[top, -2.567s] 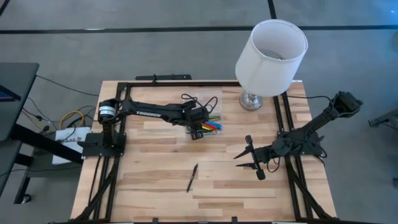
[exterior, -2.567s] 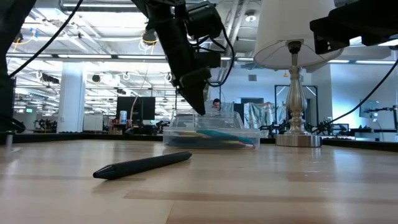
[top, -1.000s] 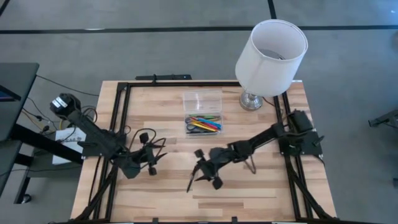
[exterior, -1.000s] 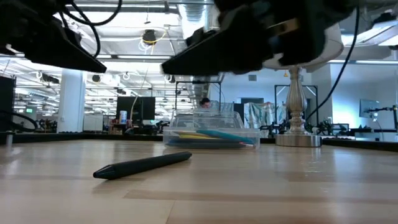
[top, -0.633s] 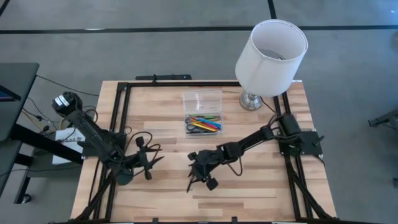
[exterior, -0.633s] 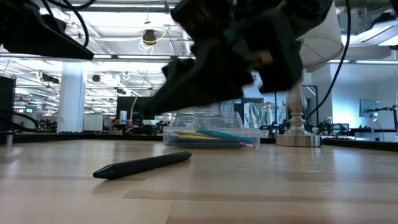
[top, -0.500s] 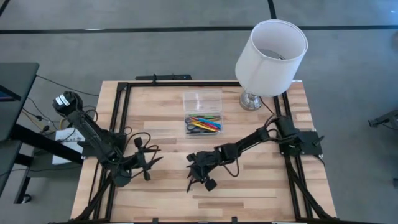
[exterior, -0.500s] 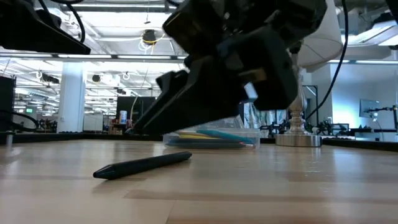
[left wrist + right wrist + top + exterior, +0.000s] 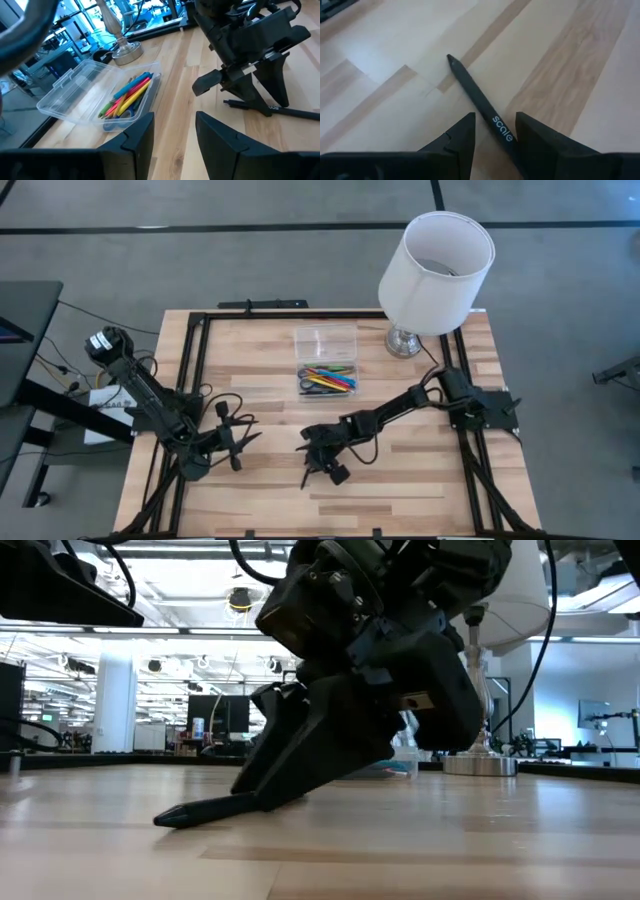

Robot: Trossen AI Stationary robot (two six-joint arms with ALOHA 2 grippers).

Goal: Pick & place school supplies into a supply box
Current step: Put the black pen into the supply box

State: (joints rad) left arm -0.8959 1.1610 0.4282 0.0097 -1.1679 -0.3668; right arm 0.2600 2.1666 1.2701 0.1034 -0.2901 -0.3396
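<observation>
Right gripper (image 9: 495, 131) open, straddling black pen (image 9: 480, 104) on table (image 9: 560, 60)

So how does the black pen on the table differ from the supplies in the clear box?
The black pen lies alone on the bare wooden table, between the open fingers of the right hand; the coloured pens and pencils lie bunched inside the clear plastic box. The pen is dark with white lettering; the boxed ones are bright orange, green, yellow and blue. Most are slim writing tools lying flat.
</observation>
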